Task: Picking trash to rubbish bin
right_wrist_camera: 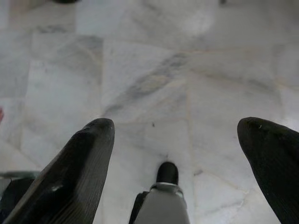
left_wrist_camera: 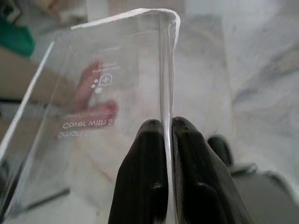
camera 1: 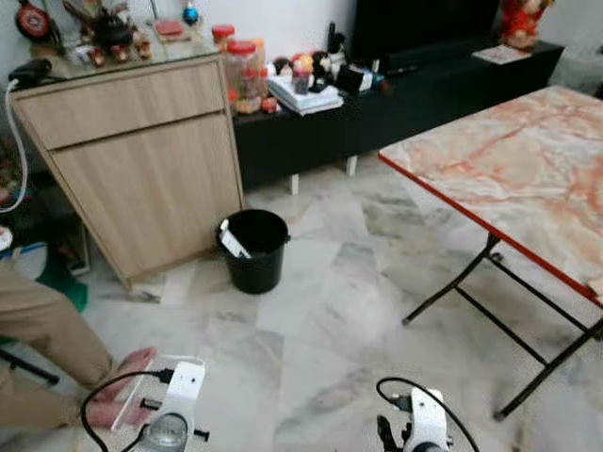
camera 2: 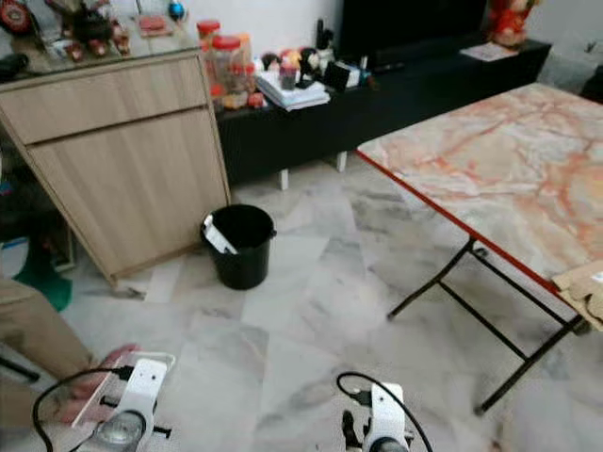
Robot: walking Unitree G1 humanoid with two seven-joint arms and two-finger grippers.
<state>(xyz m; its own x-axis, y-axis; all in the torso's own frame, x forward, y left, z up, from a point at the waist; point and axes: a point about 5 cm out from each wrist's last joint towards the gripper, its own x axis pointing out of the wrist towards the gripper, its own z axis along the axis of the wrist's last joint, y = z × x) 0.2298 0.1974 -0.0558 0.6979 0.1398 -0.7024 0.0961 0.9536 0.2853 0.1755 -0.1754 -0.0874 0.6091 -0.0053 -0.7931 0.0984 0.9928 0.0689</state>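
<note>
Pinching a thin edge of the clear plastic package, my left gripper has its jaws clamped together on the rim, low at the bottom left of the head views, while my right gripper hangs idle over the marble floor with its jaws wide apart and nothing between them. Through the plastic I can read part of a line of print that looks like "Cover with S", seen through the plastic; a smaller line above it and a small cross icon are too faint to make out. A person's feet are on the floor just beside the package. The black bin stands well ahead, left of centre, against the wooden cabinet, with a white scrap already inside. My worry is the grip: the hold is on one slim edge, so I judge the slick plastic could slide out or flex as I walk, and I could brush those feet. The folding worktop fills the right of the frame.
</note>
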